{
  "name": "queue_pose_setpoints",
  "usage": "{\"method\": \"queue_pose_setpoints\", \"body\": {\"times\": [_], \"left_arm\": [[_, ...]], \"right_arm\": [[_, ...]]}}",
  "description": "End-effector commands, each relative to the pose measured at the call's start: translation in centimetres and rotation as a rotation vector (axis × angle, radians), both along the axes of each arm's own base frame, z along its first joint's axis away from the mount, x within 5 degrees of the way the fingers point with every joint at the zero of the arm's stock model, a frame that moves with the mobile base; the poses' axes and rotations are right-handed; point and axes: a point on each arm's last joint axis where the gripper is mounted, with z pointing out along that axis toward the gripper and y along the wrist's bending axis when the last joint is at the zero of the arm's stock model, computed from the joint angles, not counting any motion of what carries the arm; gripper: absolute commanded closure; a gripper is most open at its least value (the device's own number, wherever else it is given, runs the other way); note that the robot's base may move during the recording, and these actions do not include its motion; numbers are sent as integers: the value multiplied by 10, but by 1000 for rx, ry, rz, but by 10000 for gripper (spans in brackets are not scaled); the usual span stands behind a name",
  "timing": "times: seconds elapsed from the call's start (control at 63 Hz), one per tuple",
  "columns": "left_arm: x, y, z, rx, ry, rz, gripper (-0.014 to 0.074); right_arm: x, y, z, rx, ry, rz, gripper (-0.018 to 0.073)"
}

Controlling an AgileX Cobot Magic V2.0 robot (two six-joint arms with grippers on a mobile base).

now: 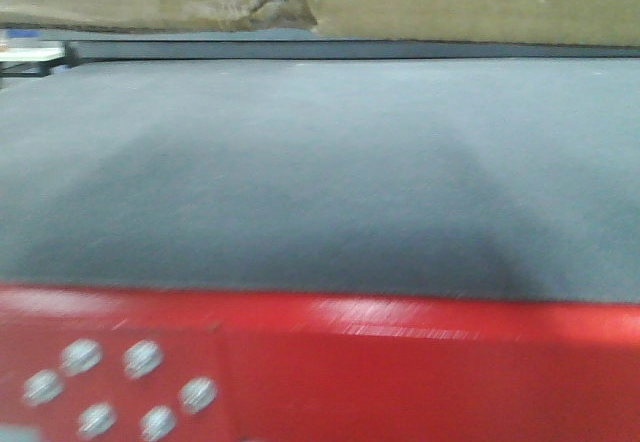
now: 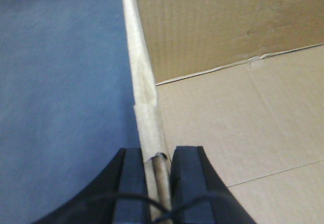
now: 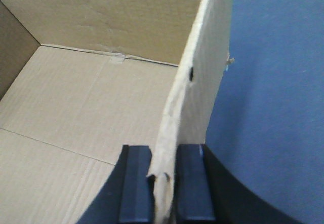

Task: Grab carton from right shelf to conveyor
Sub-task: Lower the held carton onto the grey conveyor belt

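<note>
Cardboard made up the one carton [image 3: 101,107] in view: plain tan, corrugated and open at the top, with a seam across its inner floor and a small scrap of tape [image 3: 117,58] at the foot of the far wall. Two grippers held it, each with two black fingers [image 2: 132,183]. The left gripper [image 2: 159,183] was pinched on the top edge of one side wall, one finger inside the carton and one outside, with the wall running straight ahead from the fingertips. The right gripper [image 3: 164,183] was clamped the same way on the opposite wall, whose edge was frayed between the fingers and which showed one small dark hole [image 3: 192,73] further ahead. Outside each gripper's outer finger lay the single dark grey-blue belt [image 1: 320,162], below the carton's rim. In the front view the carton's lower band, with wrinkled clear tape and a torn notch, crossed the far end of the belt; whether it touched the belt could not be told. One red strip [image 1: 420,372] ran along the near edge, carrying six round bolt heads [image 1: 143,358] in a cluster.
</note>
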Motion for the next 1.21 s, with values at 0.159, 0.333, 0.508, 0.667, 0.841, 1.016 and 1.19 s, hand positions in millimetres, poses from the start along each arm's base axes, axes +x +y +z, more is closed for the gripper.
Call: {"method": "queue_pose_setpoints", "body": {"times": [0.159, 0.333, 0.508, 0.667, 0.841, 1.016, 1.19], "left_arm": [[-4, 15, 8, 87, -55, 76, 613], [-4, 15, 8, 87, -55, 76, 613], [-4, 15, 8, 87, -55, 76, 613], [-4, 15, 8, 87, -55, 76, 613], [-4, 15, 8, 87, -55, 76, 613], [-4, 15, 8, 87, -55, 76, 613], [-4, 15, 8, 87, -55, 76, 613]], "right_arm": [[-2, -5, 5, -25, -59, -21, 625], [-2, -5, 5, -25, -59, -21, 625], [-2, -5, 5, -25, -59, -21, 625], [-2, -5, 5, -25, -59, -21, 625], [-2, -5, 5, -25, -59, -21, 625], [-2, -5, 5, -25, -59, -21, 625], [-2, -5, 5, -25, -59, -21, 625]]}}
